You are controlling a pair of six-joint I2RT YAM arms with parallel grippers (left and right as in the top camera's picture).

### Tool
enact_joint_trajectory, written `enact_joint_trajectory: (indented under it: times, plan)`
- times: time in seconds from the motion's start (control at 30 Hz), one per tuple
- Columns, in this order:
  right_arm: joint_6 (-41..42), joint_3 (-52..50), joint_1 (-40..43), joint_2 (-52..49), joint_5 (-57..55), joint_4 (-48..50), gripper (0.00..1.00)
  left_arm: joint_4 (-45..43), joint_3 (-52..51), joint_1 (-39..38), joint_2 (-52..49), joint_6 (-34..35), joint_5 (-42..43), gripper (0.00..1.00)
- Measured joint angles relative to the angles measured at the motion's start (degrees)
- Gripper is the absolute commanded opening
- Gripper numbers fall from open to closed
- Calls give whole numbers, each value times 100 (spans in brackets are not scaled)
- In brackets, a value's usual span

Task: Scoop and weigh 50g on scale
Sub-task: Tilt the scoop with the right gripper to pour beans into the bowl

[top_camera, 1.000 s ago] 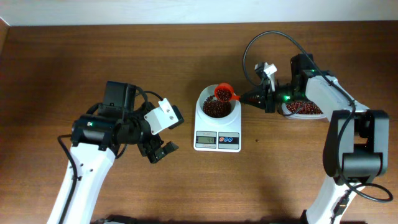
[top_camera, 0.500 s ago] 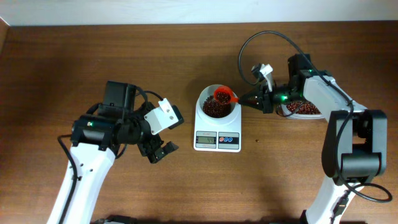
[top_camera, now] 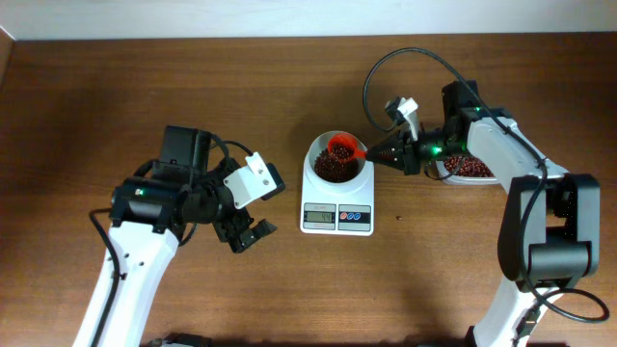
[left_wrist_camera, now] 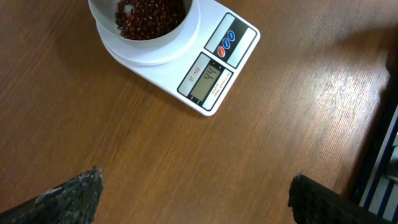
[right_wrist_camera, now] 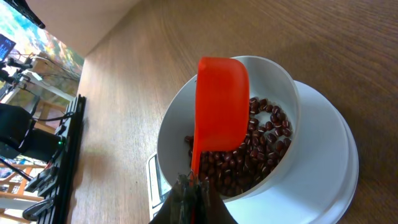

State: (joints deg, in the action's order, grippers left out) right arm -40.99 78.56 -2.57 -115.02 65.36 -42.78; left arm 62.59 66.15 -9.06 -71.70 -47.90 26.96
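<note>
Pour step: right gripper (top_camera: pixel 378 151), clamped tight on scoop (right_wrist_camera: pixel 221 102), tips it over scale (top_camera: pixel 336 218), beans (top_camera: pixel 333 168) heaped in its bowl; left gripper (top_camera: pixel 249 234) gapes wide, idle left of scale; next prob. needs slow top-up, watching display (left_wrist_camera: pixel 205 78).

Overhead: slanting down from high above the table (top_camera: pixel 289 77), both arms running off the bottom of the frame. Left wrist: nearer, tilted down at the table, scale (left_wrist_camera: pixel 180 56) at upper left. Right wrist: very close, sighting along the scoop (right_wrist_camera: pixel 221 106) onto the scale. Shared by all three: scale and beans (right_wrist_camera: pixel 261 146).
</note>
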Motion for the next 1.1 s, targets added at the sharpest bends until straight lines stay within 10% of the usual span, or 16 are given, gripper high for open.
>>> enact_joint_trajectory:
  times: [1.1]
  plan:
    - [1126,208,-96,76,-157,63,4,-2,0,2,0,0,0,99]
